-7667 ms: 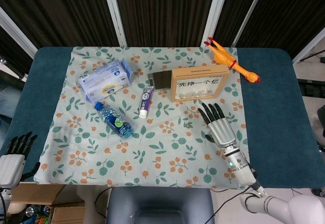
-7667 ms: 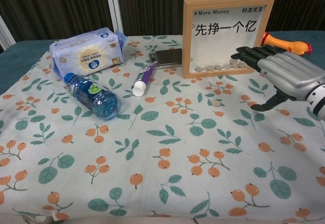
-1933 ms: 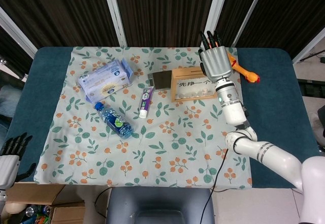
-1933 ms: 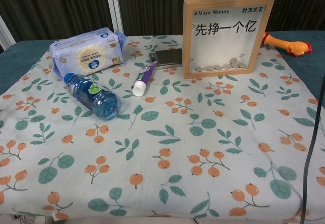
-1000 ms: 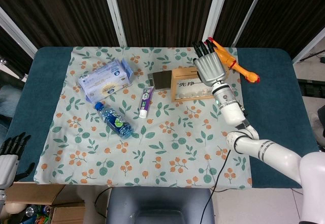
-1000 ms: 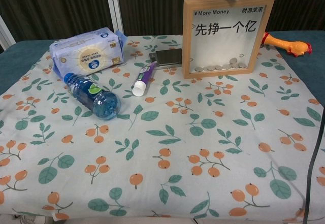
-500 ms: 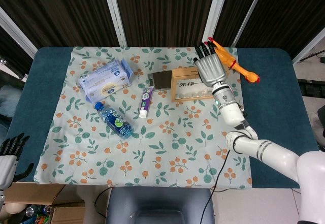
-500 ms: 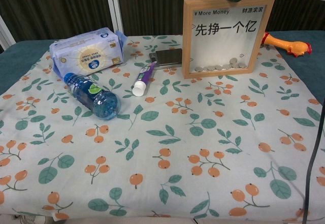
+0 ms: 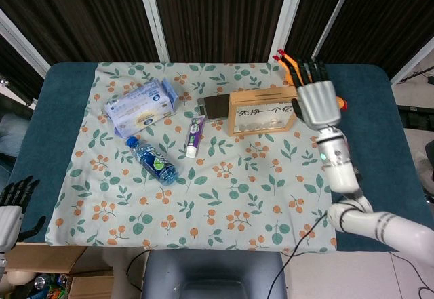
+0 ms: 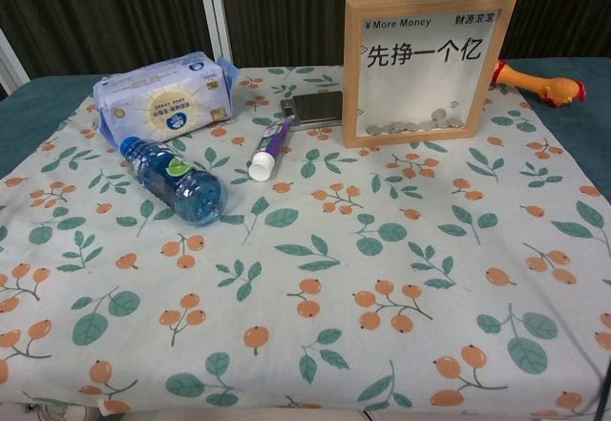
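Leaf-print cloth on blue counter | right robot hand (image 9: 317, 102) spread, empty, raised by frame (image 9: 263, 111) right end, over orange rubber chicken (image 10: 537, 82) | frame: wooden, upright, coins inside | left robot hand (image 9: 12, 207) spread, off counter's corner

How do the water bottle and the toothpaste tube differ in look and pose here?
The bottle is blue, clear plastic and bulky; the tube is slim, purple and white. The bottle's cap points toward the back left, while the tube's white cap points toward the robot. The bottle lies left of the tube. Both lie flat on the cloth, untouched by either hand.
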Robot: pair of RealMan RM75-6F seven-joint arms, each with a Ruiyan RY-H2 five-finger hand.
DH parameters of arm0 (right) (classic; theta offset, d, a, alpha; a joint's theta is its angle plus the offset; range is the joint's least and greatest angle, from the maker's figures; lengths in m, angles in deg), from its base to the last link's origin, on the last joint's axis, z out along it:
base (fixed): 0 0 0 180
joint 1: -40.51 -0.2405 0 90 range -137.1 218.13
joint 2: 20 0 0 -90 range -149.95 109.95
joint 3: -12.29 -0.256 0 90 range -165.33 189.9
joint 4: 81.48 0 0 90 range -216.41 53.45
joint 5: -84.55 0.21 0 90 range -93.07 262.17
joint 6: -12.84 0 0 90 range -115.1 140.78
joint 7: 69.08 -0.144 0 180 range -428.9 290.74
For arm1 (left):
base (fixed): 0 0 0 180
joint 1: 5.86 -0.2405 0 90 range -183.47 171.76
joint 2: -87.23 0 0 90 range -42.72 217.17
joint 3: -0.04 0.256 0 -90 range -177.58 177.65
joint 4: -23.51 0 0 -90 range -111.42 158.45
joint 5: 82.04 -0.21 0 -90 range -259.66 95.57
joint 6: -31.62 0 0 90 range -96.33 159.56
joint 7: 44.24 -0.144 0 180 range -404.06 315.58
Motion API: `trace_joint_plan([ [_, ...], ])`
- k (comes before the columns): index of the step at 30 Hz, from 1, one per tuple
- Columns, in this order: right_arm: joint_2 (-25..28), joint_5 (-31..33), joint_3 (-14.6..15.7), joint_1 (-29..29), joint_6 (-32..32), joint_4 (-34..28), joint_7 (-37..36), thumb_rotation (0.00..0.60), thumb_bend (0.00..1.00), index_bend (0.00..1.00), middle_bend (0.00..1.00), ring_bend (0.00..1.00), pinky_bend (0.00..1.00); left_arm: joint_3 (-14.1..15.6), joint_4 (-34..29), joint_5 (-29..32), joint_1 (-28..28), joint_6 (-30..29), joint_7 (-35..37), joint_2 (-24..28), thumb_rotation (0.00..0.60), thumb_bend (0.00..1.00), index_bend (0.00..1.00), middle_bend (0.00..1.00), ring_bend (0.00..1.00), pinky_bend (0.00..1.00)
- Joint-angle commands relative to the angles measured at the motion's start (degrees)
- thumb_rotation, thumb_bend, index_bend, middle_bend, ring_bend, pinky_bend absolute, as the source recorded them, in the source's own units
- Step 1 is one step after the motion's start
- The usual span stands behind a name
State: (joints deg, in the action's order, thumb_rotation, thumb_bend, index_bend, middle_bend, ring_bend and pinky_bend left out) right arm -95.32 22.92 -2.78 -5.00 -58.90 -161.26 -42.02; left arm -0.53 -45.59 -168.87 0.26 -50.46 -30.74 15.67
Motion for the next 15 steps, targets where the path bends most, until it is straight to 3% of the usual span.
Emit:
trace_joint_plan([
  [1,6.3,-6.23,9.58,16.14,-12.09,-11.5,-7.47,0.6,0.48,0.0,0.0,0.0,0.0,0.0,-0.26,-0.38,0.08,-0.38,-0.34,0.17,0.6,0.33,0.0,0.0,0.0,0.0],
  [4,6.56,-7.37,14.54,22.91,-15.06,-12.61,-9.9,0.6,0.43,0.0,0.0,0.0,0.0,0.02,-0.91,-0.69,0.02,-0.91,-0.99,0.5,0.6,0.33,0.0,0.0,0.0,0.0],
  [7,4.79,-8.74,17.08,27.53,-17.51,-11.27,-11.94,0.6,0.41,0.0,0.0,0.0,0.0,0.06,-1.25,-0.81,-0.15,-1.33,-1.36,0.7,0.6,0.33,0.0,0.0,0.0,0.0],
  [15,2.21,-8.56,17.41,31.23,-17.39,-8.98,-14.36,0.6,0.41,0.0,0.0,0.0,0.0,0.04,-0.94,-1.02,-0.32,-1.98,-1.34,0.37,0.6,0.33,0.0,0.0,0.0,0.0],
])
